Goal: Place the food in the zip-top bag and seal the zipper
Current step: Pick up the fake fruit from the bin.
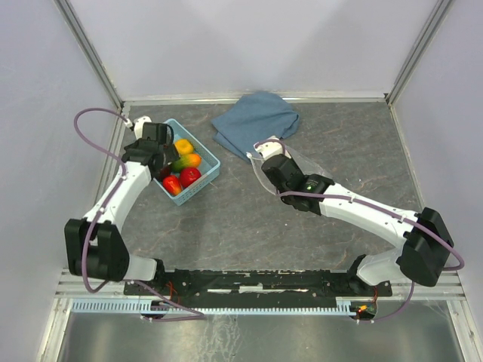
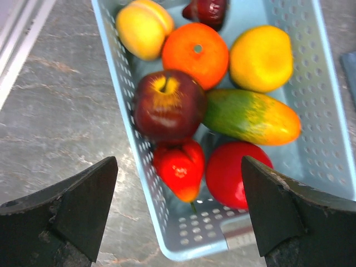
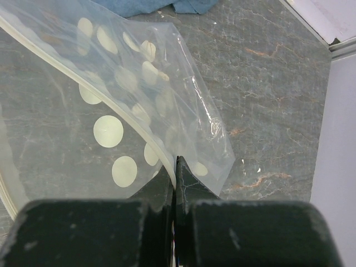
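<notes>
Eight toy fruits (image 2: 222,111): I count them all in the light-blue basket (image 2: 325,139), packed touching one another, with a dark red apple, an orange and a green-and-yellow mango among them.
Left gripper (image 2: 178,183): fingers spread wide with nothing between them; it hovers over the basket's left side, by the dark red apple.
Right gripper (image 3: 176,167): fingers pressed together, clamped on the zip-top bag (image 3: 111,130) at its zipper edge.
Zip-top bag: clear with white dots, right of centre on the grey table (image 1: 249,219), well apart from the basket. I cannot tell how much of it rests on the table.
Zipper (image 3: 133,127): a pale strip running diagonally away from my right fingers.
Blue cloth (image 1: 255,121): crumpled at the far middle, just behind the bag.
</notes>
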`<state>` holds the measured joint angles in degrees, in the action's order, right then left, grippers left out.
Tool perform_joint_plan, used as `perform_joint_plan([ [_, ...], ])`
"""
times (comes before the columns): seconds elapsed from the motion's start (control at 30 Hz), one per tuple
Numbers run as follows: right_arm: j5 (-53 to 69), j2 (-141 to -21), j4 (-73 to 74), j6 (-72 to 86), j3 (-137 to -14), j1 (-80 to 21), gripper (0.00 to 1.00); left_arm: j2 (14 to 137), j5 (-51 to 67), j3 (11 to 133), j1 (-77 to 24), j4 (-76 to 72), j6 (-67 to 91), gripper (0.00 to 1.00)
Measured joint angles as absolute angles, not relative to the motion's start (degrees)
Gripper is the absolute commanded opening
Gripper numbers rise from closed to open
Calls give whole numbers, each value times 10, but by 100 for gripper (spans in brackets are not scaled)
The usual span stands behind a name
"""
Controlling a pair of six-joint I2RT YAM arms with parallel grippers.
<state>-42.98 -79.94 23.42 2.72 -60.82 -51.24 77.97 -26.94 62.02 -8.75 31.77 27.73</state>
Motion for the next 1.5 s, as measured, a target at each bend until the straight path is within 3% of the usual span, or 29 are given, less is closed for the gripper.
perform_joint_plan([
  [0.23, -422, -799, 225, 27, -604, -510, 1, 867, -246, 667, -46, 316, 251, 95],
  [0.7, -422, -799, 216, 27, -598, -505, 1, 947, -161, 700, -6, 314, 223, 77],
  [1.5, -415, -799, 211, 27, -590, -501, 2, 1004, -143, 720, -4, 310, 217, 81],
])
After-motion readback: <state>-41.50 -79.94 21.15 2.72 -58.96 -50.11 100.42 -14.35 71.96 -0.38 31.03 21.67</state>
